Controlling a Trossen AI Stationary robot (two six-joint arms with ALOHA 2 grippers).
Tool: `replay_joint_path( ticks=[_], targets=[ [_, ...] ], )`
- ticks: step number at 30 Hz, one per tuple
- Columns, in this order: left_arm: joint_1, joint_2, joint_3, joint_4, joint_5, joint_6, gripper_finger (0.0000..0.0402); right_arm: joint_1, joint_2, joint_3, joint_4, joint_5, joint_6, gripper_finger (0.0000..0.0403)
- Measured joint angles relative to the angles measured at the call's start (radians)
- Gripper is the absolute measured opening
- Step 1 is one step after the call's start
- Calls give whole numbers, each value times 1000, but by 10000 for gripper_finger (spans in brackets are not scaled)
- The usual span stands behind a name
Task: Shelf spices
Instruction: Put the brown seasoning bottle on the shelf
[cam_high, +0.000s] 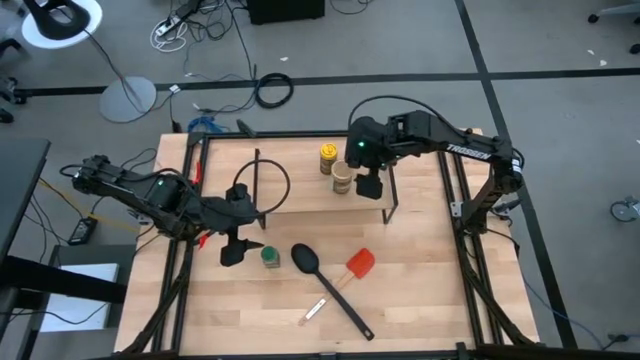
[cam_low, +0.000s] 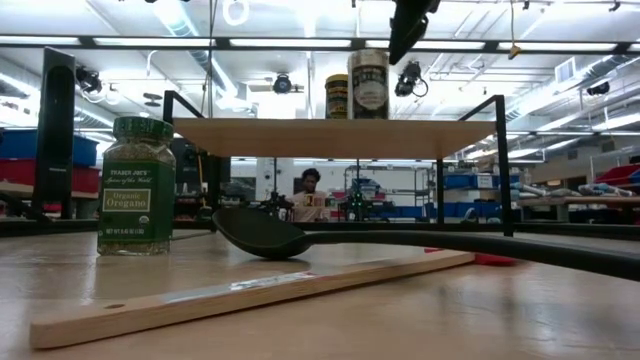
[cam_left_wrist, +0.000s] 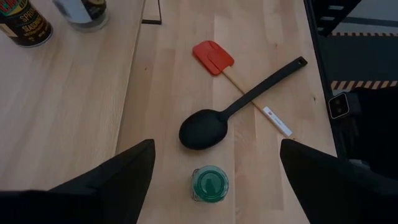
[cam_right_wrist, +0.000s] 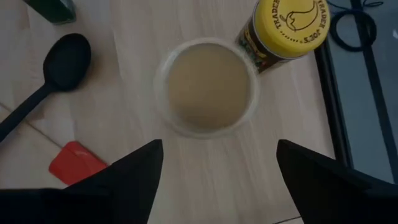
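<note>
The green-topped jar (cam_high: 271, 256) (cam_low: 136, 185) stands upright on its base on the table, in front of the shelf. My left gripper (cam_high: 235, 250) (cam_left_wrist: 217, 146) is open just to the jar's left, and the jar (cam_left_wrist: 210, 183) shows ahead between its fingers. The yellow jar (cam_high: 327, 158) (cam_right_wrist: 291, 25) and the tan jar (cam_high: 343, 178) (cam_right_wrist: 206, 87) stand side by side on the shelf's wooden top (cam_high: 305, 195) (cam_low: 300, 138). My right gripper (cam_high: 370, 187) (cam_right_wrist: 219, 144) is open above the shelf, just right of the tan jar (cam_low: 368, 85).
A black spoon (cam_high: 310, 262) (cam_left_wrist: 202, 130) and a red spatula (cam_high: 360, 264) (cam_left_wrist: 213, 57) with a wooden handle (cam_low: 250, 295) lie on the table right of the green-topped jar. The shelf's thin black legs (cam_high: 386, 205) and the table's black frame rails (cam_high: 458, 200) stand close to my right arm.
</note>
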Motion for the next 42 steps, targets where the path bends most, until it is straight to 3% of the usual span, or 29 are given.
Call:
replay_joint_path(
  ticks=[12, 20, 29, 37, 42],
  targets=[
    [0, 0, 0, 0, 0, -10, 351, 22, -3, 4, -21, 47, 8, 307],
    [0, 0, 0, -1, -5, -21, 350, 93, -24, 4, -13, 124, 9, 307],
    [0, 30, -1, 0, -26, -23, 350, 171, -41, 4, 44, 142, 11, 307],
    [0, 101, -1, -1, 1, -30, 351, 230, -51, 10, 42, 272, -5, 307],
    [-14, 137, -1, -2, 31, -52, 351, 277, -53, 91, 29, 337, -8, 308]
  ],
)
